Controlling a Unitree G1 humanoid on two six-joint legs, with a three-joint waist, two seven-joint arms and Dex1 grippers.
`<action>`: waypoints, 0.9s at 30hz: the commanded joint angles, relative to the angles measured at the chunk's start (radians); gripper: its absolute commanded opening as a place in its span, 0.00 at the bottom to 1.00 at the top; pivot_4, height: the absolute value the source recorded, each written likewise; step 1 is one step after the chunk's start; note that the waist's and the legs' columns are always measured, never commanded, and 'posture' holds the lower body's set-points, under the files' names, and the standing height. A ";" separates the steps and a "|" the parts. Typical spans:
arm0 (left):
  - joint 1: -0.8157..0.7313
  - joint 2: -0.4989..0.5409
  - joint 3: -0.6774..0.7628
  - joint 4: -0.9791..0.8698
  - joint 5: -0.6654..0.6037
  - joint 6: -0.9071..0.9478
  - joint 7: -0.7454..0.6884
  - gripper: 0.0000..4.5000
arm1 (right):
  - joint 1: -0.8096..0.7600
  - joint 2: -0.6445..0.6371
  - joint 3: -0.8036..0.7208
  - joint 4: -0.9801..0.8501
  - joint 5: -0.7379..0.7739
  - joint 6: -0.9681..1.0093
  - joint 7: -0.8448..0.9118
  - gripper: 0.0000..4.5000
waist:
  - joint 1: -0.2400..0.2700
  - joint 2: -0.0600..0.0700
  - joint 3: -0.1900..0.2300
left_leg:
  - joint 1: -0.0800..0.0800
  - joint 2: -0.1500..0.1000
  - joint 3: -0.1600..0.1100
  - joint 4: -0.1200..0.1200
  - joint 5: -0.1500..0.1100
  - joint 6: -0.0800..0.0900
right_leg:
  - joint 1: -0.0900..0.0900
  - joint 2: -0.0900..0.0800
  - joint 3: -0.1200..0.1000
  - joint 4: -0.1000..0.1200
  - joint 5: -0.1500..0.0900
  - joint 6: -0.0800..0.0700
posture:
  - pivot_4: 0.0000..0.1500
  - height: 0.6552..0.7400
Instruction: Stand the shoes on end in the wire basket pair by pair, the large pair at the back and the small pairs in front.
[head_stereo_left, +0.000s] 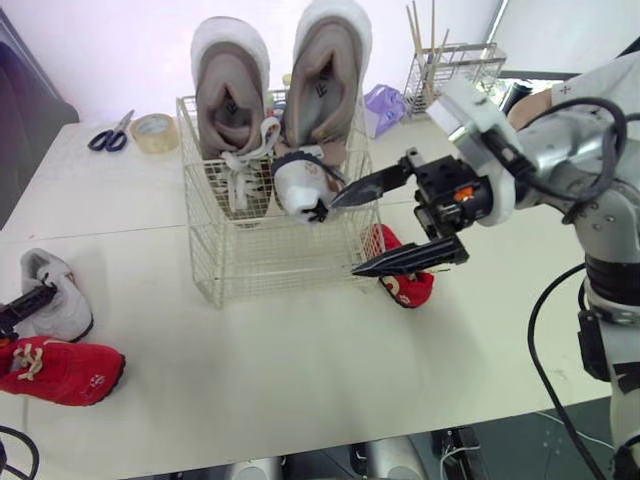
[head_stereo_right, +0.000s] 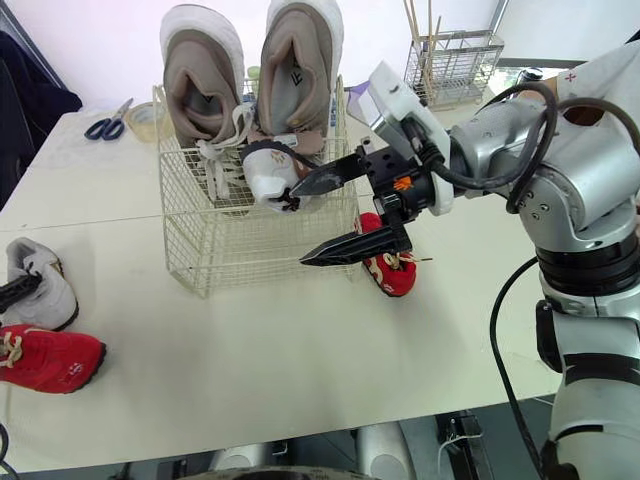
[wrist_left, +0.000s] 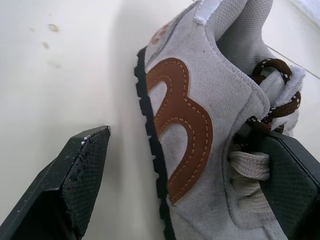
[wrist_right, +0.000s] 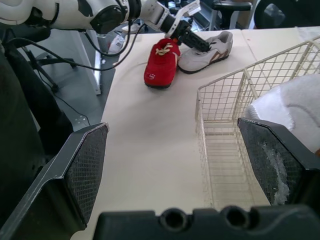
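Observation:
The wire basket (head_stereo_left: 240, 262) stands mid-table. Two large beige shoes (head_stereo_left: 232, 95) stand on end at its back. A small white shoe (head_stereo_left: 298, 187) stands in the front right corner. My right gripper (head_stereo_left: 345, 235) is open just right of it, its upper finger tip close to the white shoe and its lower finger outside the basket wall. A small red shoe (head_stereo_left: 408, 282) lies on the table behind that gripper. At the far left lie a small grey shoe (head_stereo_left: 55, 300) with a brown swirl (wrist_left: 185, 130) and a second red shoe (head_stereo_left: 60, 370). My left gripper (head_stereo_left: 28, 300) is open astride the grey shoe's side.
Scissors (head_stereo_left: 108, 133) and a tape roll (head_stereo_left: 155, 131) lie at the back left. A wire rack with sticks (head_stereo_left: 452, 68) and a purple object (head_stereo_left: 384, 106) stand at the back right. The table's front edge runs close below the red shoe on the left.

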 joint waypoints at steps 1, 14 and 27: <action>-0.010 -0.056 -0.047 0.009 0.029 0.039 -0.024 0.81 | -0.007 -0.006 -0.040 -0.022 0.001 -0.012 -0.017 1.00 | 0.009 0.002 -0.001 | 0.000 0.000 0.000 0.000 0.000 0.000 | 0.000 0.000 0.000 0.000 0.000 0.000 | 1.00 1.00; -0.029 -0.008 0.052 -0.041 -0.040 0.069 0.013 0.07 | -0.002 0.032 -0.043 0.009 -0.007 -0.060 -0.046 1.00 | 0.014 0.003 -0.003 | 0.001 -0.003 -0.001 0.002 0.000 0.000 | 0.003 -0.002 0.000 0.000 0.001 0.001 | 1.00 1.00; 0.190 0.041 0.420 -0.806 -0.332 0.260 -0.038 0.07 | -0.018 0.055 -0.229 0.157 0.105 -0.034 -0.071 1.00 | -0.015 -0.022 -0.003 | -0.001 0.003 -0.003 -0.001 0.000 0.000 | 0.001 -0.002 -0.001 -0.003 0.001 0.000 | 1.00 1.00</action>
